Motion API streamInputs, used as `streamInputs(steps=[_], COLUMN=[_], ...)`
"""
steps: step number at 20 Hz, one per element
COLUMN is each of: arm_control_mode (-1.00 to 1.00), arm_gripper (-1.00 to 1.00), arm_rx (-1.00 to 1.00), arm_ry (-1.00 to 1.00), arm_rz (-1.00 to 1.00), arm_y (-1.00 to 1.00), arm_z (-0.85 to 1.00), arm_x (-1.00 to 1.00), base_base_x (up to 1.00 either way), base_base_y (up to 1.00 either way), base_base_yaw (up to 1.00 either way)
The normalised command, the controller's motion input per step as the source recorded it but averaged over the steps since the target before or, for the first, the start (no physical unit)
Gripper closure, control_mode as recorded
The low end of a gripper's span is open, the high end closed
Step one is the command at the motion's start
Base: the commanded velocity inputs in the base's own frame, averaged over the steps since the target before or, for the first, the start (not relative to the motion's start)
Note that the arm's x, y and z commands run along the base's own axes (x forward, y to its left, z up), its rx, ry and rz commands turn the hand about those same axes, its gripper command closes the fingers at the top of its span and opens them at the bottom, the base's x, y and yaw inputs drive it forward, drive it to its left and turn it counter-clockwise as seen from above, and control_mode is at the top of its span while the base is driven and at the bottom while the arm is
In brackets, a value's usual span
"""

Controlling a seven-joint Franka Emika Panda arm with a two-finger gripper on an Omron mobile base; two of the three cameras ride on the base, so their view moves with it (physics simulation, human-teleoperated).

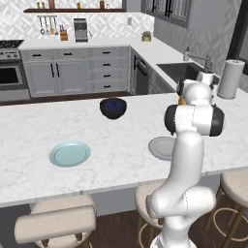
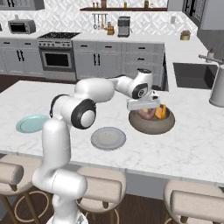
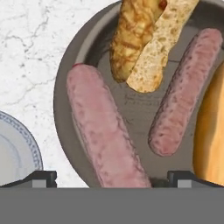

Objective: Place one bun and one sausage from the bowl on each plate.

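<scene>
Sausage in bowl; no legible writing.

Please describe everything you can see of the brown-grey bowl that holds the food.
The bowl is round, fairly deep and brown-grey, with a dull look like stoneware. It stands upright on the white marble counter, right of the light grey plate and apart from it in the right base view. Inside lie two pink sausages and two golden buns; one sausage rests against the inner wall. The open gripper hangs just above it without touching.
</scene>
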Motion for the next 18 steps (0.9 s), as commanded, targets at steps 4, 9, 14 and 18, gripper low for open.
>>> streamInputs(steps=[4, 9, 14, 18], arm_control_mode=[-1.00, -1.00, -1.00, -1.00], arm_gripper=[-1.00, 1.00, 1.00, 1.00], arm_rx=[0.00, -0.04, 0.00, 0.00], arm_ry=[0.04, 0.00, 0.00, -0.08], arm_rz=[0.04, 0.02, 0.01, 0.01], arm_y=[0.00, 0.02, 0.02, 0.35], arm_z=[-0.25, -0.37, -0.09, 0.14], arm_x=[0.21, -0.04, -0.48, -0.62], base_base_x=[0.00, 0.00, 0.00, 0.00], base_base_y=[0.00, 0.00, 0.00, 0.00], base_base_yaw=[0.00, 0.00, 0.00, 0.00])
